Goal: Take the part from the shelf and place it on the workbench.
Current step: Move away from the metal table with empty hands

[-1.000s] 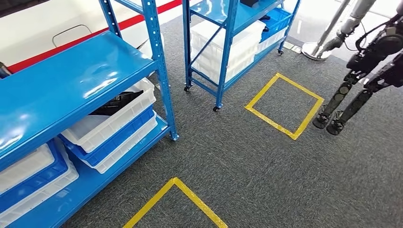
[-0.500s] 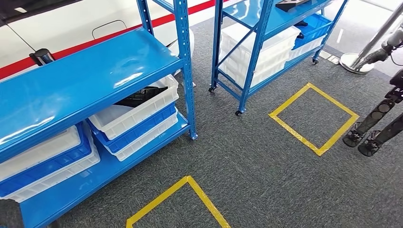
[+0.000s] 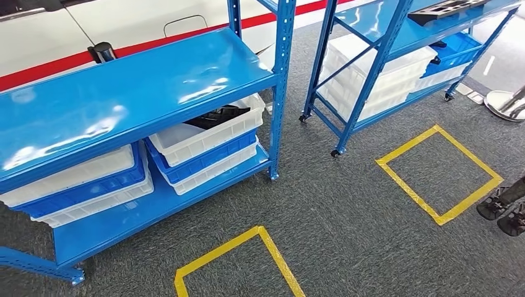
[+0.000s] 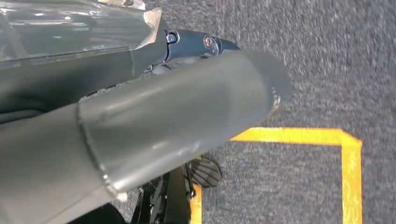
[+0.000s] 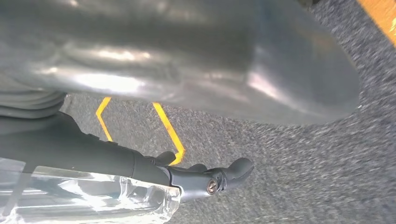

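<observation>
Grey carpet (image 3: 347, 216) covers the floor, marked with yellow tape squares (image 3: 438, 175) at lower centre and right of the frame. A blue shelf rack (image 3: 124, 86) fills the upper left, its lower tier stacked with white and blue bins; a black part (image 3: 218, 116) lies in the white bin (image 3: 204, 133) near the rack's right post. A second blue rack (image 3: 396, 37) stands at upper right, a dark tray-like part on its top shelf. In the wrist views, the left hand (image 4: 196, 44) and right hand (image 5: 205, 179) hang over the carpet, dark fingers loosely extended, holding nothing.
</observation>
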